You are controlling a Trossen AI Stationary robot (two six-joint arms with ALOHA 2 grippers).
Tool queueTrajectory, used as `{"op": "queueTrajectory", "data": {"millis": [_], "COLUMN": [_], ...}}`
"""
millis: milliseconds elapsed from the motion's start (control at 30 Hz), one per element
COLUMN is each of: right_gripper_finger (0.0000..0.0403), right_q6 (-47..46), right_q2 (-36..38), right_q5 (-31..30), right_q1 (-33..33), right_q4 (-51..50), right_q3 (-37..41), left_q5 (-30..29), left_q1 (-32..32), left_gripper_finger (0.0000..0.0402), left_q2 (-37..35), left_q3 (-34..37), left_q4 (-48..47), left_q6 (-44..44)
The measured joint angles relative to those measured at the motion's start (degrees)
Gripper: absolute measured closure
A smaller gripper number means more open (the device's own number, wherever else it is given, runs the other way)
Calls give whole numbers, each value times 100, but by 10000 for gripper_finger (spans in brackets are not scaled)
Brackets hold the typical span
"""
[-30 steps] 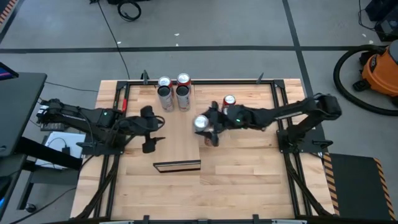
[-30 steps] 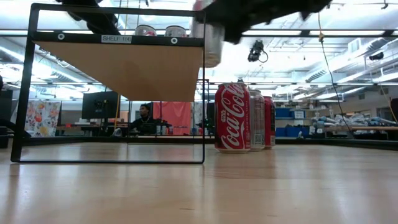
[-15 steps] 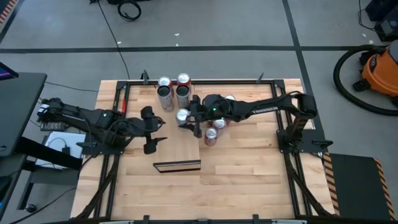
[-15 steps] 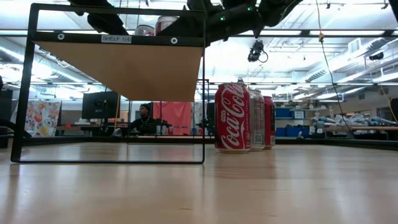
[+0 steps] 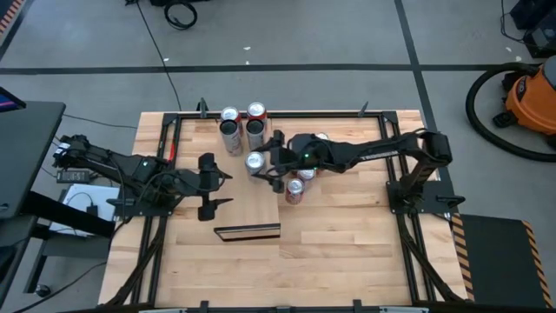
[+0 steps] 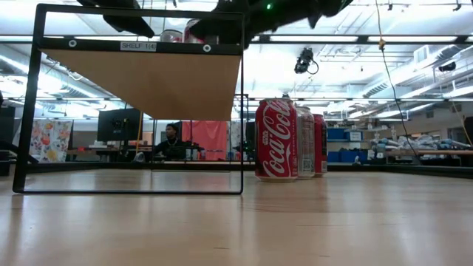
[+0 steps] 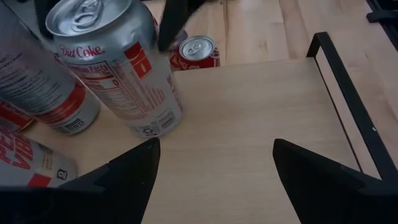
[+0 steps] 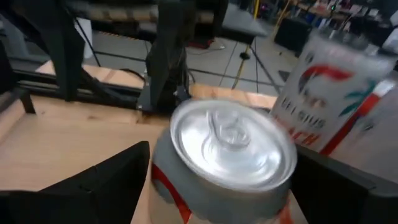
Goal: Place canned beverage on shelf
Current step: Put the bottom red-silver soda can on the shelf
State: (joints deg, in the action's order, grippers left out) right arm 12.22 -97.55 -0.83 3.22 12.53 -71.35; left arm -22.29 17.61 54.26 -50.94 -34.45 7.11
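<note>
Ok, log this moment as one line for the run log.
stage: releasing | right gripper: open around Diet Coke can, upright on shelf | left gripper: open, waiting over shelf | four cans at shelf's far end

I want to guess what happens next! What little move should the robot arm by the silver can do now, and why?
Probably the right gripper should back straight away. The Diet Coke can stands upright on the shelf, and the fingers look spread beside it, so it seems let go.
</note>
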Motion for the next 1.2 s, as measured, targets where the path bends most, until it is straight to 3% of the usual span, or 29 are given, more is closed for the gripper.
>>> {"op": "queueTrajectory", "data": {"millis": [300,500,700,933,1200], "right_gripper_finger": [39,39,49,57,57], "right_q6": [186,-219,-541,-755,-779], "right_q2": [734,814,639,443,-140], "right_q5": [-692,-914,-764,-655,-239], "right_q1": [-300,-557,-781,-689,-434], "right_q4": [-1056,-2072,-1571,-67,1211], "right_q3": [0,18,504,1086,1154], "left_q5": [0,-2,0,-16,-298], "left_q1": [0,0,0,-16,-17], "left_gripper_finger": [79,79,79,79,79], "left_q2": [0,0,0,1,-2], "left_q3": [0,0,0,-2,-4], "left_q4": [-61,-284,-507,-585,-657], "left_q6": [48,201,466,583,901]}}
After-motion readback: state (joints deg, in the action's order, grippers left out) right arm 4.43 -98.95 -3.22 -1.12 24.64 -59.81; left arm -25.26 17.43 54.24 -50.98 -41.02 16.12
